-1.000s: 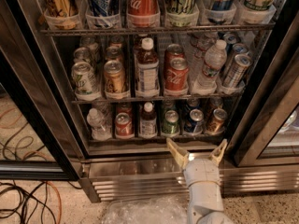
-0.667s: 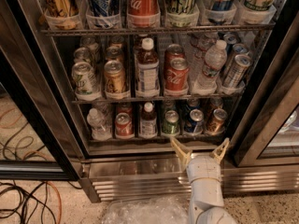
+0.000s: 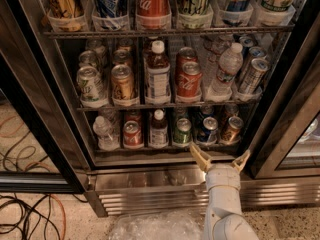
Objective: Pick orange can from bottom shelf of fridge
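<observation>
The orange can (image 3: 231,129), coppery with a silver top, stands at the right end of the bottom shelf (image 3: 150,149) of the fridge (image 3: 150,194), next to a blue can (image 3: 207,130). My gripper (image 3: 220,158) is open and empty. It sits just below and in front of the shelf's front edge, pointing up at the gap between the blue can and the orange can. Its right fingertip (image 3: 243,157) is just below and to the right of the orange can, and the gripper touches nothing.
The bottom shelf also holds a water bottle (image 3: 105,132), a red can (image 3: 132,134), a dark bottle (image 3: 158,129) and a green can (image 3: 182,131). The shelves above hold more cans and bottles. The dark door frame (image 3: 285,104) stands close on the right. Cables (image 3: 30,209) lie on the floor at left.
My gripper has shifted a little to the right and slightly down toward the shelf's right end. Its fingers stay open. The cans have not moved.
</observation>
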`<state>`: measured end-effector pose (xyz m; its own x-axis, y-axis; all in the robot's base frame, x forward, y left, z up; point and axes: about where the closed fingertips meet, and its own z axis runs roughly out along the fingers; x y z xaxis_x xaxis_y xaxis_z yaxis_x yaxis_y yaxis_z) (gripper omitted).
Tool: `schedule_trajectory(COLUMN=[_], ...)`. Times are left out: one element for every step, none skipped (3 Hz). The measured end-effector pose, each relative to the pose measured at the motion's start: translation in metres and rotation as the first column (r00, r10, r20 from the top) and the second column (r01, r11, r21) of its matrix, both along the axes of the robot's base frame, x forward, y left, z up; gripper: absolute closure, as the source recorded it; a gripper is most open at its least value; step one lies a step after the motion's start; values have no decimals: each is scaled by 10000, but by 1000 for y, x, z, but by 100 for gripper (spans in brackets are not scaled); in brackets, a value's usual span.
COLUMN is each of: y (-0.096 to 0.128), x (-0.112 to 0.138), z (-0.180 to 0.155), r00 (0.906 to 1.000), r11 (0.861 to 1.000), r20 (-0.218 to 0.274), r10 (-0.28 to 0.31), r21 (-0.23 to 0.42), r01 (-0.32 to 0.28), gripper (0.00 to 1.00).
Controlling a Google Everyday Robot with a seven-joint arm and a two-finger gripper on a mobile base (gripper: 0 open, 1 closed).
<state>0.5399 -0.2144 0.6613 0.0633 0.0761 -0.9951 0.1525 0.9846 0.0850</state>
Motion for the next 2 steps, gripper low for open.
schedule_trajectory(y=[-1,-6], x=[0,4], z=[-3,-14], r00=[10000,9999], r11=[10000,10000], r20=[-25,114], r10=[54,-9], r21=[2,60], r01=[-54,9], gripper=[0,0])
